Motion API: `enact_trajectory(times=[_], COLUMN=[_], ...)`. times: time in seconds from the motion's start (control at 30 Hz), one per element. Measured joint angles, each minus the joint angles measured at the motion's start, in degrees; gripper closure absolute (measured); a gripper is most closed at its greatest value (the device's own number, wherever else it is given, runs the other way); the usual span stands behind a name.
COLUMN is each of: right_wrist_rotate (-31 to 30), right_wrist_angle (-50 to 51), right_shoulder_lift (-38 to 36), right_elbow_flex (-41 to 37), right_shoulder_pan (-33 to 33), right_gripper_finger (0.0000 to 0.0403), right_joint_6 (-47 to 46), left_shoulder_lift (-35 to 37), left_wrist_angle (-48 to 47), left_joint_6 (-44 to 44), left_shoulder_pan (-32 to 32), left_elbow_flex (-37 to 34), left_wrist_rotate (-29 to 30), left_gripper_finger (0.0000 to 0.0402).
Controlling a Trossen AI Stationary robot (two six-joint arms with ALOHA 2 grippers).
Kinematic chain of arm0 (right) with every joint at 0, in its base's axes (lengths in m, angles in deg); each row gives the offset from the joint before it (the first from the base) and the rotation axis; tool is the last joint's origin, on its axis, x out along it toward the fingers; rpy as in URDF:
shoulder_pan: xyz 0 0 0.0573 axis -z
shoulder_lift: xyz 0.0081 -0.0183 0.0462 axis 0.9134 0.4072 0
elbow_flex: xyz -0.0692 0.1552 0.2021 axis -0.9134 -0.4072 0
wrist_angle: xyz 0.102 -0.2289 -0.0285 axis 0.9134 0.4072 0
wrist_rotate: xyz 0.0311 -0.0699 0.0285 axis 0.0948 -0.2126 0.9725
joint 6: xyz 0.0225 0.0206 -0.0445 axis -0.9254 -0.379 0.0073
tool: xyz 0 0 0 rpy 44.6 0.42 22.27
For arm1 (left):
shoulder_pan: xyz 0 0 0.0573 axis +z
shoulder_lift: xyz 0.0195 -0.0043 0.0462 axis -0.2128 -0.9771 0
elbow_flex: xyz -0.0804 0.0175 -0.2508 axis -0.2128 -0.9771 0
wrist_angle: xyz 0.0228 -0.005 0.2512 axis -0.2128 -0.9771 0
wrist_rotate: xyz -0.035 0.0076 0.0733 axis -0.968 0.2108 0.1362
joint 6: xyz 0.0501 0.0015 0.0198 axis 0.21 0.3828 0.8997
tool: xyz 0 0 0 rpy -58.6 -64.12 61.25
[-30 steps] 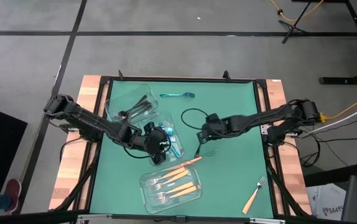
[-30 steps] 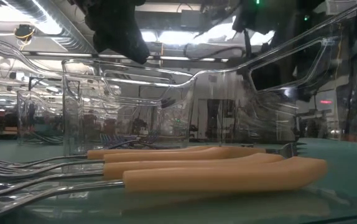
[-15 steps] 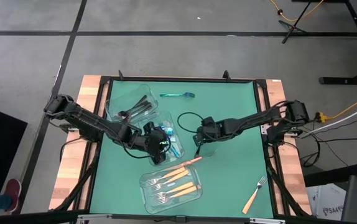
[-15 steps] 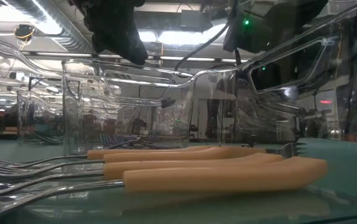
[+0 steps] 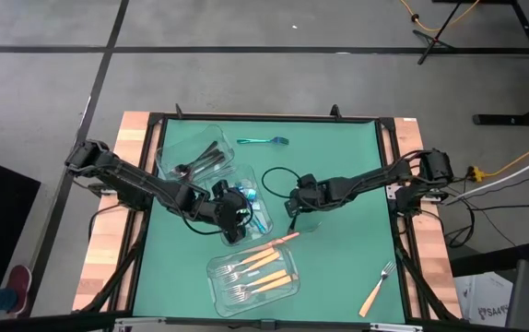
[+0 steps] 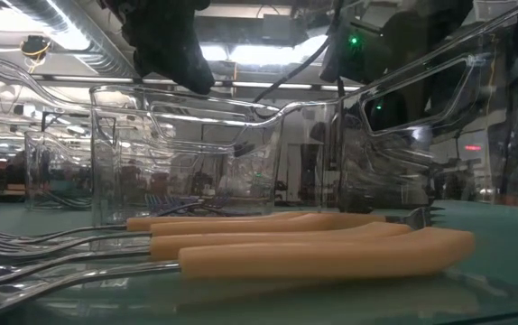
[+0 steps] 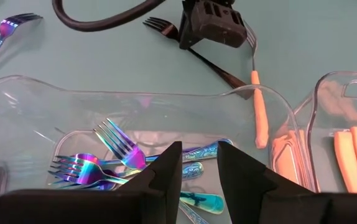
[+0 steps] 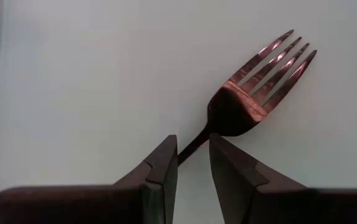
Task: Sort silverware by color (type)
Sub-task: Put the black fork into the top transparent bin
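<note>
A black fork [image 8: 253,87] lies flat on the green counter [image 5: 338,267] near its middle, with the right gripper [image 5: 294,211] directly over it. In the right wrist view the fork's thin handle runs back between the two dark fingers [image 8: 157,171], and its tines point away from them. The fingers straddle the handle with a narrow gap on each side; they do not pinch it yet. The fork's long axis lies at a slant to the gripper's reach, but the fingers stand either side of the handle, which seems right for closing on it.

The left gripper [image 5: 237,214] hangs over the clear bin [image 7: 35,99] of rainbow-coloured forks [image 7: 113,152], fingers slightly apart and holding nothing. The right arm is plainly the nearer one to the black fork. An orange-handled fork [image 5: 276,241] lies just beside it, lying on the counter by the bins.
</note>
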Motion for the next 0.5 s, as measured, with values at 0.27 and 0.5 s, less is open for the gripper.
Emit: enact_trajectory(times=[0.27,0.5], right_wrist_rotate=[0.9,0.9], right_wrist_angle=[-0.1,-0.1], right_shoulder_lift=[0.1,0.3], right_elbow_flex=[0.0,-0.1], right_shoulder_pan=[0.0,0.1], right_gripper_finger=[0.0311,0.0311], right_joint_6=[-3.0,-6.8], left_shoulder_lift=[0.0,0.0], left_wrist_angle=[0.0,-0.1], left_joint_6=[0.0,0.0], left_shoulder_pan=[0.0,0.0], left_elbow_flex=[0.0,0.0], left_wrist_rotate=[0.5,0.5], left_gripper_finger=[0.0306,0.0306])
